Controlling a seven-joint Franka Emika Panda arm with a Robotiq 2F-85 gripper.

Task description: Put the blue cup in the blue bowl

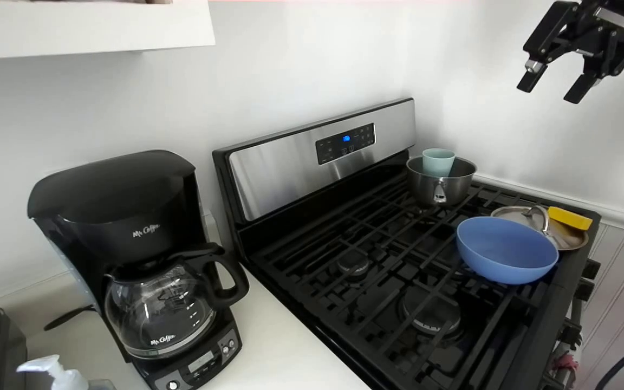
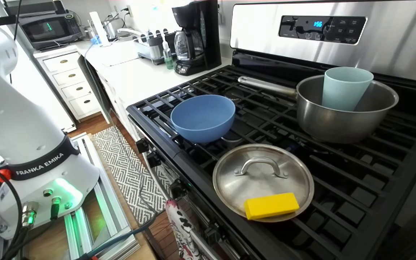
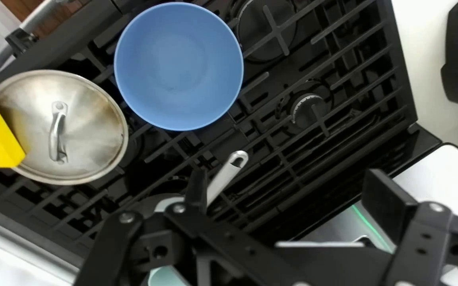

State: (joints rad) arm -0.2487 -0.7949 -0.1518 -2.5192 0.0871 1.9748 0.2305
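Standing on a white counter (image 1: 279,346) in an exterior view is a black coffee maker (image 1: 122,200) with a glass carafe (image 1: 163,317). Between two and three o'clock from it, on a black gas stove (image 1: 377,271), a round shiny steel pot (image 1: 423,189) holds the pale blue-teal cylindrical cup (image 1: 437,163), its rim above the pot's. Between four and five o'clock from the pot sits the wide round medium-blue bowl (image 1: 507,244). At two o'clock from the bowl, a round steel lid (image 1: 564,234) bears a yellow rectangular block (image 1: 570,218). High up, between twelve and one, hangs the black gripper (image 1: 550,93), its jaws wide apart.
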